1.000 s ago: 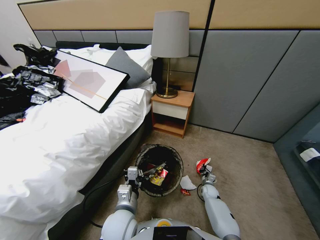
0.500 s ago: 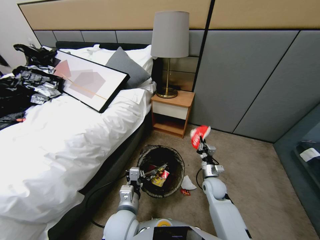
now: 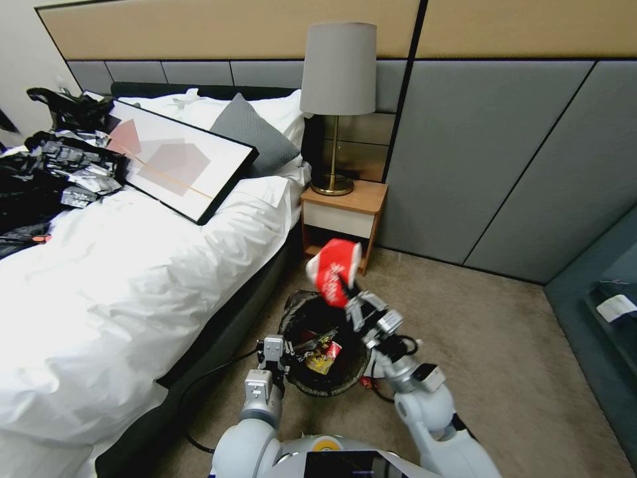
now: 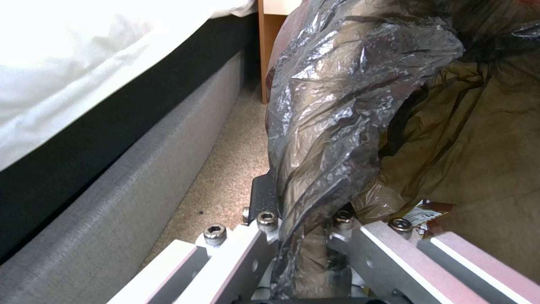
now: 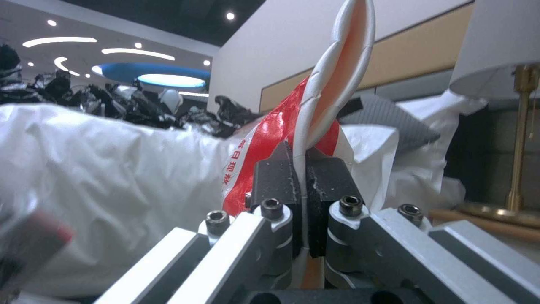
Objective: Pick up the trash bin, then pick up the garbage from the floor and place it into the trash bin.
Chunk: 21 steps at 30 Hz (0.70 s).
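Note:
The trash bin [image 3: 318, 390], lined with a black bag, stands on the carpet beside the bed. My left gripper [image 3: 279, 355] is shut on its near-left rim; in the left wrist view the left gripper [image 4: 303, 219] pinches the crinkled bag liner [image 4: 349, 105]. Yellow and red packets [image 3: 324, 355] lie inside the bin. My right gripper [image 3: 350, 300] hovers over the bin's far rim, shut on a crushed red-and-white piece of garbage [image 3: 334, 263]. In the right wrist view the right gripper [image 5: 306, 177] clamps that piece's white edge [image 5: 332, 97]. A small red wrapper [image 3: 366, 382] lies on the floor by the bin.
The bed [image 3: 133, 279] runs close along the bin's left side. A wooden nightstand [image 3: 342, 222] with a lamp [image 3: 337, 73] stands just behind the bin. A black cable [image 3: 199, 392] trails on the floor near the bed. Open carpet [image 3: 504, 358] lies to the right.
My right gripper has lifted the red-and-white piece off the floor and swung it left, over the bin. My left gripper stays on the rim.

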{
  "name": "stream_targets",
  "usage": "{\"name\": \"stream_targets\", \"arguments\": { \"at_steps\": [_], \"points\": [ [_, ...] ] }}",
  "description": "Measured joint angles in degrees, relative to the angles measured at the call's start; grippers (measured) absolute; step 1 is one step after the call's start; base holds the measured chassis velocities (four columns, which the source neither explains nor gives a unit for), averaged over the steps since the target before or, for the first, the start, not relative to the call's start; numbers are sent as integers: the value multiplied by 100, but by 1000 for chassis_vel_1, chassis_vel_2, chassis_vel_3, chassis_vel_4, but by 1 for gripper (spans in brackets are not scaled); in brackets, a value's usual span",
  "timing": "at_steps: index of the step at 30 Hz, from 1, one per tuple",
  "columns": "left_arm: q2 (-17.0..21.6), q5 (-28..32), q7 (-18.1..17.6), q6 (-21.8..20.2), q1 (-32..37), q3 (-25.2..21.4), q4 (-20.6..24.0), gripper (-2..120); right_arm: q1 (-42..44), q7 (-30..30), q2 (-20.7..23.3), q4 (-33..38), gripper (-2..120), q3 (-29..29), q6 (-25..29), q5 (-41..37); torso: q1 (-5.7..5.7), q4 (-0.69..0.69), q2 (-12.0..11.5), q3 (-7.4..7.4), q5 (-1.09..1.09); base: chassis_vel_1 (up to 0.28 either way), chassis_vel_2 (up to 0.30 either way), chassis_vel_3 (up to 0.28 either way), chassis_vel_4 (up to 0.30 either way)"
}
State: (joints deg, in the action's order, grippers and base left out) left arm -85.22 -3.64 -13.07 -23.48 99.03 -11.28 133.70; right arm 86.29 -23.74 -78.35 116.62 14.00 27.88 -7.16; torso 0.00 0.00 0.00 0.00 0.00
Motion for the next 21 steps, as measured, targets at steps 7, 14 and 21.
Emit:
{"name": "stream_targets", "arguments": {
  "at_steps": [7,14,21],
  "points": [
    [5,19,0,8,-24,-10,1,0,187,-52,-41,-503,0,166,269,5,0,0,0,0,0,0,0,0,0],
    [5,48,-2,14,-32,-21,13,0,301,-95,-73,-960,0,340,455,-107,0,0,0,0,0,0,0,0,0],
    [0,55,-9,14,-23,-70,65,0,408,-158,-95,-1178,0,422,546,-184,0,0,0,0,0,0,0,0,0]
  ]
}}
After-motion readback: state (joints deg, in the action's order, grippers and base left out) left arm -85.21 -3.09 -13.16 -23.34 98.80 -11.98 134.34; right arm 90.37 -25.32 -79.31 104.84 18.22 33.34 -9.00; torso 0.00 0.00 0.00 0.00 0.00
